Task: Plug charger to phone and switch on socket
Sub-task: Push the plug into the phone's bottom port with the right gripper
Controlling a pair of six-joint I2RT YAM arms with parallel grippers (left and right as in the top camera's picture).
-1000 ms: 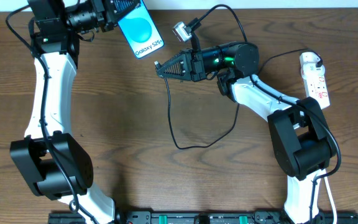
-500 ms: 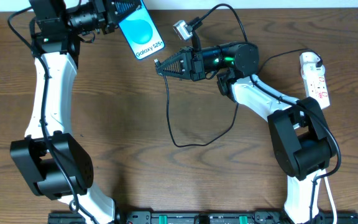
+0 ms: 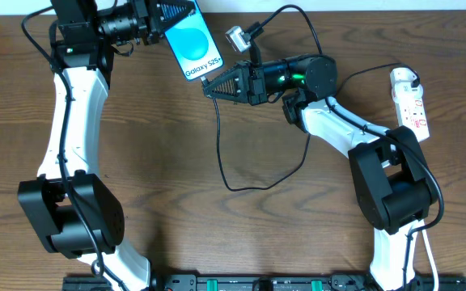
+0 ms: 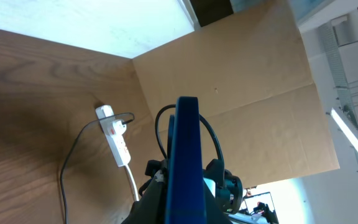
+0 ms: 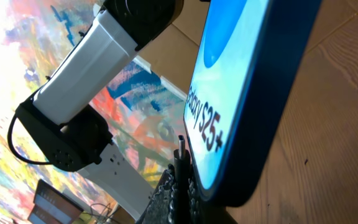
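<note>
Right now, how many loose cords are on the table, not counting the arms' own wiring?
2. The black charger loops across mid-table toward the socket. The socket's white cord leaves its end in the left wrist view. Others may be hidden.

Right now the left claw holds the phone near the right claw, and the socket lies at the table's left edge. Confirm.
One error: the overhead view shows the socket at the right edge of the table. The left claw does hold the phone near the right claw.
</note>
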